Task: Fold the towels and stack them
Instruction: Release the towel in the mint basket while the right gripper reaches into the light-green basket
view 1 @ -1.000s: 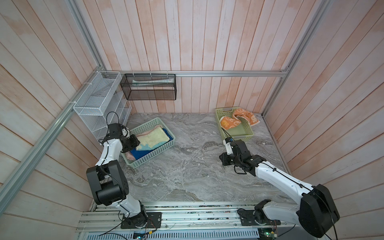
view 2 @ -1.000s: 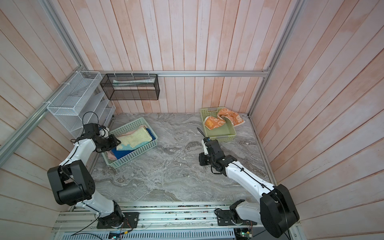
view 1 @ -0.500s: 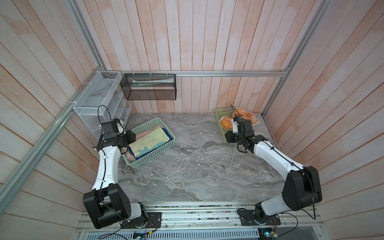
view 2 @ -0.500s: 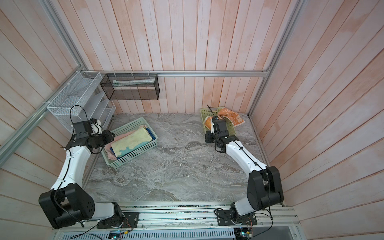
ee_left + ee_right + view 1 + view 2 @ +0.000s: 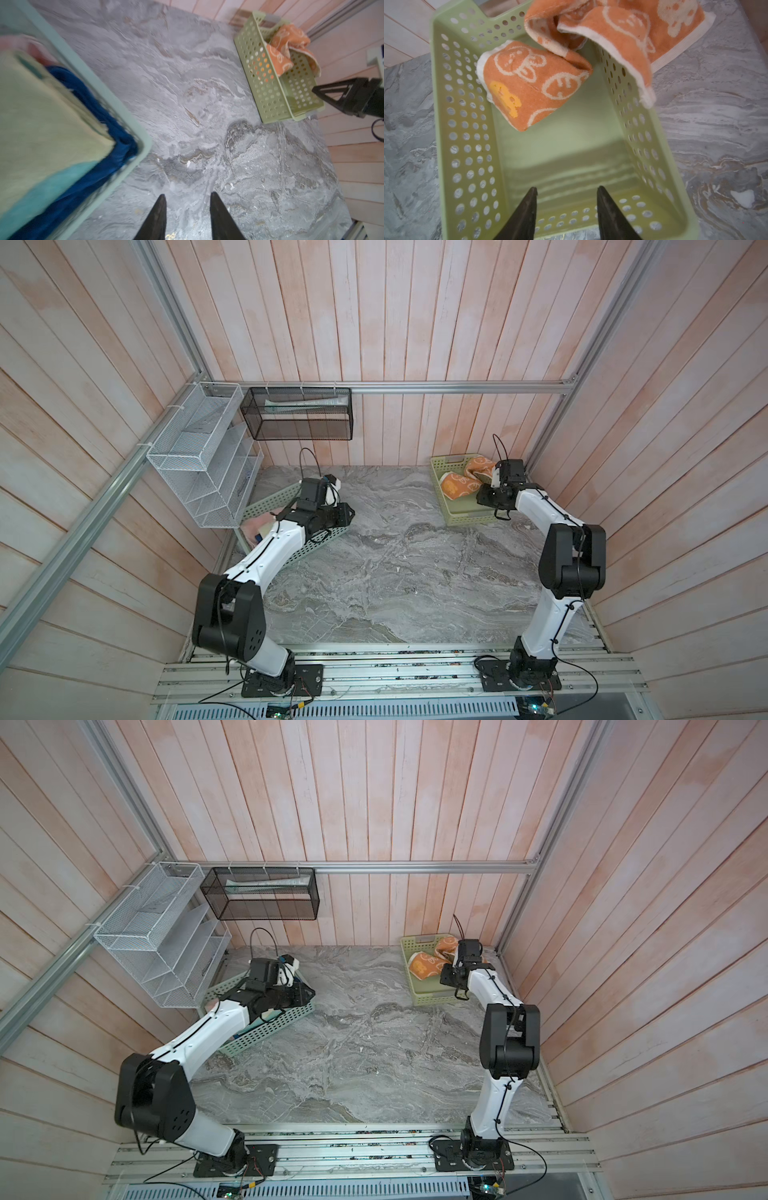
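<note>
Stacked towels (image 5: 41, 116) in left basket (image 5: 143, 147); lone towel (image 5: 529, 87) half in right basket (image 5: 467, 145).

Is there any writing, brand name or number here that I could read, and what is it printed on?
No text can be read anywhere in these views.
The orange terry towel with cream cartoons carries drawings only, no letters.
The pale long item lying in the black wire-mesh wall basket may bear print, but it is too small to read.

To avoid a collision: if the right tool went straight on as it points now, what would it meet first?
Probably the bare floor of the green basket, before the orange towel at its far end; depth is unclear.
</note>
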Robot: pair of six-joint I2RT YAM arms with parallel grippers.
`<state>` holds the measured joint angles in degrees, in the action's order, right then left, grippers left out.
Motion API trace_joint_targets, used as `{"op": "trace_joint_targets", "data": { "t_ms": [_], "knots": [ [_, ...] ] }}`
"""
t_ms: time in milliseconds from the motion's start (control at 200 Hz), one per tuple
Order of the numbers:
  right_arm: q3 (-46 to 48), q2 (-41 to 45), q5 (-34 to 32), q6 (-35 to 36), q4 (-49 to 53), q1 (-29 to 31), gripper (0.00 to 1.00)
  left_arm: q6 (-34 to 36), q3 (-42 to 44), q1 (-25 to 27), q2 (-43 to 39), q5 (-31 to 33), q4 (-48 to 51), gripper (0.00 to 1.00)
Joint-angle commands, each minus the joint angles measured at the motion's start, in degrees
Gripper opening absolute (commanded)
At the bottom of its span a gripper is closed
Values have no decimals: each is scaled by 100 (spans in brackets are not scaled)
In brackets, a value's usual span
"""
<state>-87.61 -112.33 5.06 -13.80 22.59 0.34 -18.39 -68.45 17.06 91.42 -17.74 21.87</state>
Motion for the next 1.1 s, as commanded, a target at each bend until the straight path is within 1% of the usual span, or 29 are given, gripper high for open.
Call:
{"op": "trace_joint_targets", "data": {
  "t_ms": [0, 105, 200, 250, 300, 365, 495, 565, 735, 765, 795, 900, 960, 1035, 1095],
  "knots": [
    [-423, -376, 135, 79, 271, -119, 50, -300, -380, 537, 546, -152, -565, 36],
    [-809, -726, 246, 98, 305, -136, 51, -437, -752, 981, 1209, -358, -820, 36],
    [-1173, -1041, 522, 58, 313, -137, 53, -520, -1157, 1203, 1778, -553, -886, 36],
    [-1322, -1197, 636, 12, 253, -122, 59, -573, -1332, 1261, 2035, -652, -912, 36],
    [-1516, -1357, 724, -17, 232, -103, 62, -632, -1429, 1310, 2231, -723, -960, 36],
    [-1804, -1597, 761, -11, 244, -52, 63, -664, -1500, 1358, 2396, -788, -1018, 36],
    [-2502, -2250, 615, 33, 381, 112, 64, -675, -1520, 1359, 2557, -815, -1051, 36],
    [-3032, -2706, 532, 60, 615, 176, 64, -667, -1507, 1360, 2594, -836, -1051, 36],
    [-4672, -3835, 404, 195, 1402, 282, 64, -688, -1403, 1361, 2644, -904, -1127, 36],
    [-4877, -3883, 407, 240, 1505, 291, 61, -702, -1379, 1357, 2644, -922, -1140, 36],
    [-4996, -4104, 408, 290, 1571, 312, 56, -717, -1343, 1358, 2644, -925, -1157, 35],
    [-4942, -3979, 388, 471, 1541, 335, 22, -747, -1222, 1369, 2593, -933, -1210, 35],
    [-4746, -3594, 322, 579, 1456, 350, 9, -773, -1141, 1370, 2537, -933, -1251, 35],
    [-4459, -3087, 193, 675, 1320, 372, 0, -793, -1051, 1367, 2424, -933, -1269, 34],
    [-4204, -2591, 132, 723, 1218, 393, 0, -805, -985, 1369, 2305, -904, -1298, 34]
  ]
}}
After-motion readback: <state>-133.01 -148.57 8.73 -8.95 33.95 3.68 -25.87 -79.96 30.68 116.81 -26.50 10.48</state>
